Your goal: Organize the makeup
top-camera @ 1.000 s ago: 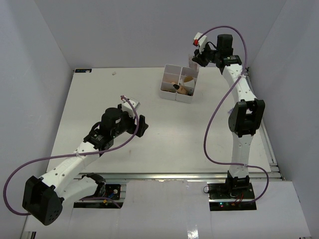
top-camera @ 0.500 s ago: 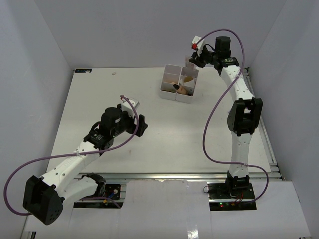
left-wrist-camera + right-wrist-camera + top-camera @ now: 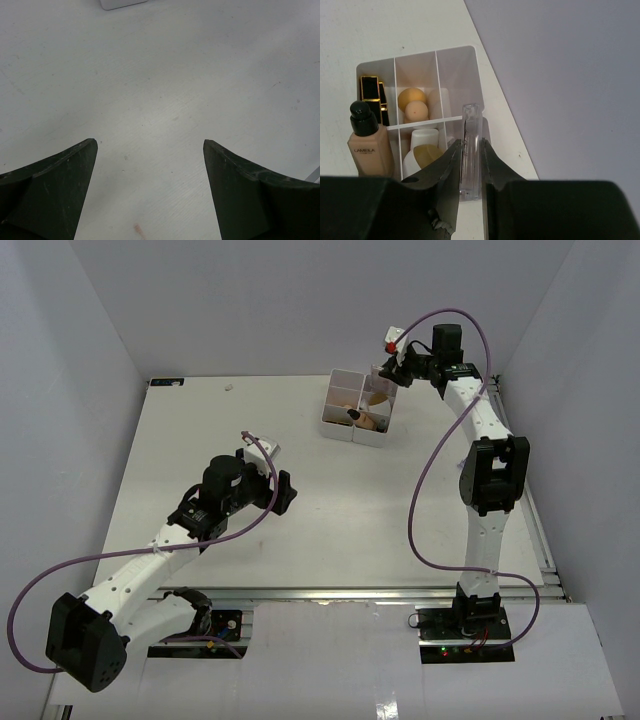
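My right gripper [image 3: 470, 143] is shut on a thin clear plastic case [image 3: 471, 117], held edge-on over the right end of the white compartment box [image 3: 415, 56]. The box holds a tan dark-capped bottle [image 3: 367, 145], a black-gold lipstick [image 3: 370, 90], beige egg sponges [image 3: 412, 102] and a white-gold piece [image 3: 422, 150]. In the top view the right gripper [image 3: 396, 366] is at the box's [image 3: 337, 430] far right corner. My left gripper [image 3: 285, 490] is open and empty over bare table; its fingers [image 3: 60, 185] are wide apart.
The box stands at the far middle of the white table, close to the back wall [image 3: 560, 75]. A white corner [image 3: 122, 3] shows at the top of the left wrist view. A small pink mark [image 3: 137, 230] lies on the table between the left fingers.
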Controlling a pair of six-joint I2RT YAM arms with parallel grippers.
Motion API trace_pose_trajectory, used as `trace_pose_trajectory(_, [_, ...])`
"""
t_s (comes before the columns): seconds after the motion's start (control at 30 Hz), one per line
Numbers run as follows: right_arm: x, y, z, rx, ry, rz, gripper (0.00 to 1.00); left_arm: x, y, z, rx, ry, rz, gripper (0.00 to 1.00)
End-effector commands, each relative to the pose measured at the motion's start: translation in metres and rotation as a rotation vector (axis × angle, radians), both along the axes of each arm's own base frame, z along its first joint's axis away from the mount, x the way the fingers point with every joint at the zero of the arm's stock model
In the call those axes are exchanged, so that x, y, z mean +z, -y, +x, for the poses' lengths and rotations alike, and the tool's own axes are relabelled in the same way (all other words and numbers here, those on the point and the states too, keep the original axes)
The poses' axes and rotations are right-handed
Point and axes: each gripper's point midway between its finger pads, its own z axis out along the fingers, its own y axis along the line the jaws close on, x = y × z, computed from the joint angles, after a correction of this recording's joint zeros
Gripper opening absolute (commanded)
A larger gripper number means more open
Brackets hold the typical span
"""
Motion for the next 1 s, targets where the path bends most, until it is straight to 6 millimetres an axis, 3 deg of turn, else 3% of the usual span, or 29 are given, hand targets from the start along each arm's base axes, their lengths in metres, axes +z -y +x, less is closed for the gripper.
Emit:
trace_pose_trajectory(0.0, [0.014, 0.011, 0.0, 0.014, 0.049, -0.013, 0.16, 0.006, 0.001, 0.001, -0.013, 0.02, -0.012, 0.98])
trace_pose_trajectory(0.2, [0.005, 0.021, 0.012, -0.005, 0.061, -0.035, 0.21, 0.004, 0.001, 0.001, -0.012, 0.015, -0.009, 0.98])
trace_pose_trajectory(0.37, [0.0, 0.023, 0.019, -0.008, 0.068, -0.041, 0.37, 0.002, 0.001, 0.002, -0.012, 0.011, -0.008, 0.98])
trace_pose_trajectory(0.57, [-0.009, 0.022, 0.021, -0.022, 0.05, -0.027, 0.67, 0.001, 0.001, 0.003, -0.011, 0.006, -0.009, 0.98])
trace_pose_trajectory(0.63, [-0.008, 0.023, 0.016, -0.034, 0.03, -0.015, 0.7, 0.0, 0.001, 0.003, -0.015, 0.003, -0.01, 0.98])
trace_pose_trajectory(0.73, [0.02, 0.03, 0.005, -0.088, 0.013, 0.026, 0.72, 0.002, 0.003, 0.003, -0.023, 0.001, -0.026, 0.98])
trace_pose_trajectory(0.9, [0.069, 0.069, -0.045, -0.281, -0.146, 0.196, 0.85, 0.011, 0.008, 0.0, -0.044, -0.003, -0.078, 0.98])
trace_pose_trajectory(0.97, [0.051, 0.095, -0.069, -0.37, -0.275, 0.254, 0.9, 0.014, 0.011, -0.001, -0.053, -0.01, -0.106, 0.98])
